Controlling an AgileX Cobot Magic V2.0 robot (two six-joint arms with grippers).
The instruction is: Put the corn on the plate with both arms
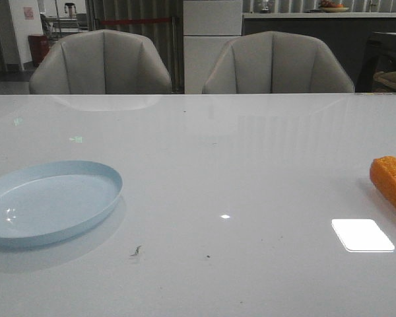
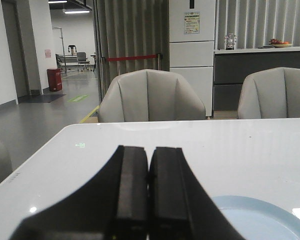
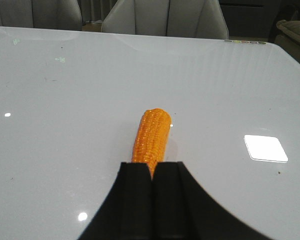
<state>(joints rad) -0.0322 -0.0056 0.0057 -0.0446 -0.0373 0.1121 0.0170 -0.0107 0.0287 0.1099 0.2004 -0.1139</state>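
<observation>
The corn [image 1: 393,179] lies on the white table at the far right, partly cut off by the front view's edge. In the right wrist view the corn [image 3: 152,132] lies lengthwise just beyond my right gripper [image 3: 153,165], whose black fingers are closed together and empty above its near end. The pale blue plate [image 1: 46,201] sits empty at the table's left. My left gripper [image 2: 149,150] is shut and empty above the table, with the plate's rim [image 2: 260,220] just beside it. Neither gripper shows in the front view.
Two grey chairs [image 1: 100,63] [image 1: 277,64] stand behind the table's far edge. A bright light reflection [image 1: 362,235] lies on the table near the corn. A small dark speck [image 1: 136,250] lies in front of the plate.
</observation>
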